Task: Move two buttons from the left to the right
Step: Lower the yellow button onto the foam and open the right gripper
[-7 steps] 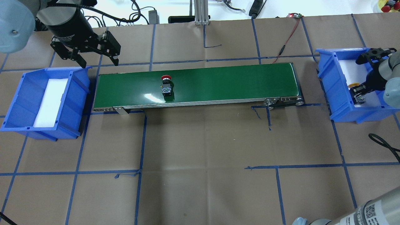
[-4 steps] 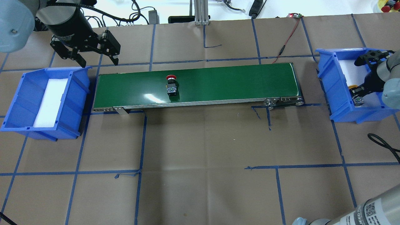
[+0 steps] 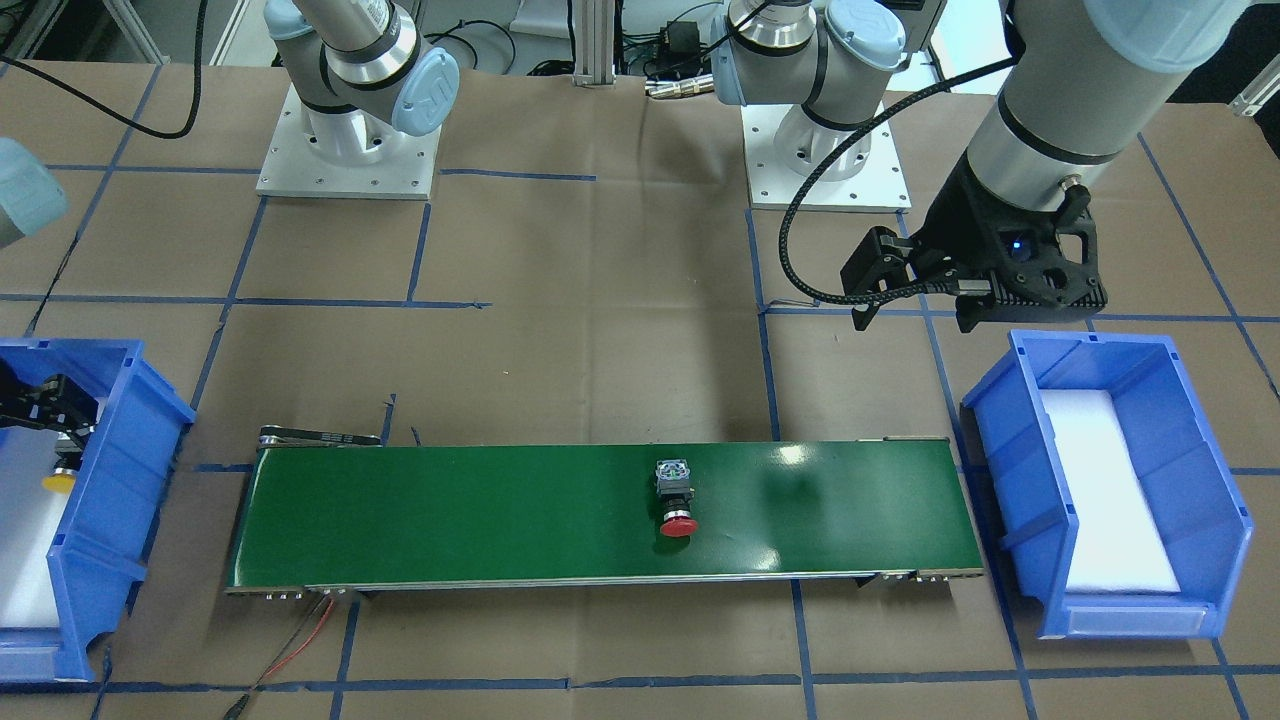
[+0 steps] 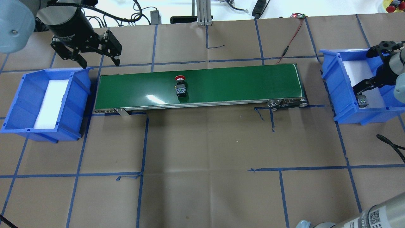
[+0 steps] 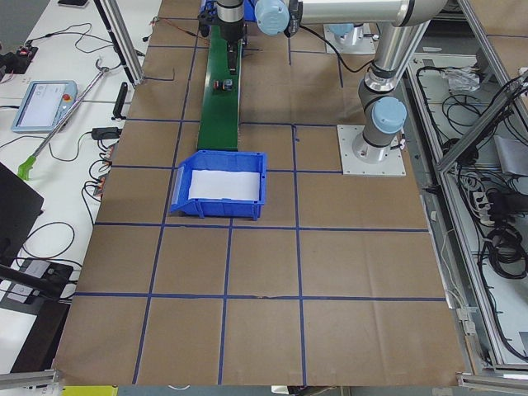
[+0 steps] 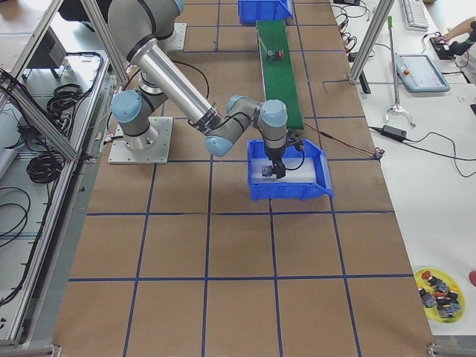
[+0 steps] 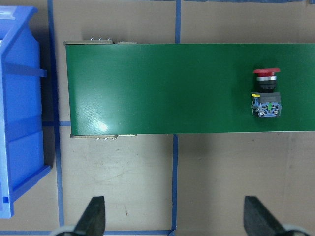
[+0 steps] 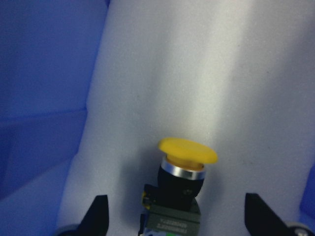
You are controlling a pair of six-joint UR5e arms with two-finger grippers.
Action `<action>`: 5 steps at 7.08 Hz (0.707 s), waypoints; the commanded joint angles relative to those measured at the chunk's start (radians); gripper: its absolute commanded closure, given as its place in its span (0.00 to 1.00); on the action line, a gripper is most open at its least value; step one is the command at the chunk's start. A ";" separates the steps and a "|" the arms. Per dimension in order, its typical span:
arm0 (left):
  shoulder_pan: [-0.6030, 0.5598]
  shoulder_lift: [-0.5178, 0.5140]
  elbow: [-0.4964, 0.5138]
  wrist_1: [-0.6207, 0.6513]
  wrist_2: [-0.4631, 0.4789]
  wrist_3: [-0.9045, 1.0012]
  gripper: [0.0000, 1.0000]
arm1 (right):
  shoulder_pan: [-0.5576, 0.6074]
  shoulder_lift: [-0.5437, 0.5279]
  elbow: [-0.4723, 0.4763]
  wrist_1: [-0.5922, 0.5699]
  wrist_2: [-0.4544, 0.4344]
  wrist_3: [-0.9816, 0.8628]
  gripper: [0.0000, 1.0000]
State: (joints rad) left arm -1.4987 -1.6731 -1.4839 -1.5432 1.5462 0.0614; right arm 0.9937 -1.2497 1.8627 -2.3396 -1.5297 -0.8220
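A blue bin [image 5: 219, 208] holding white foam [image 5: 223, 183] sits before the green conveyor [image 5: 216, 120] carrying a button [image 5: 220, 83].

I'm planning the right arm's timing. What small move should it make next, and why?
Probably lift the right gripper up out of the blue bin: its fingers stand apart, clear of the yellow button lying on the foam, while the red button lies on the green belt, near its middle.

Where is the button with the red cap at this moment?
In the overhead view, the red button lies on its side on the green conveyor belt, a little left of the belt's middle, with its cap toward the far edge.
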 commanded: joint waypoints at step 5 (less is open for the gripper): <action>0.000 0.006 -0.012 0.000 0.003 0.000 0.00 | 0.158 -0.125 -0.279 0.443 -0.006 0.383 0.00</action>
State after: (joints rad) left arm -1.4987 -1.6684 -1.4937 -1.5425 1.5497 0.0625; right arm 1.0869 -1.3695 1.6529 -1.9777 -1.5284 -0.5258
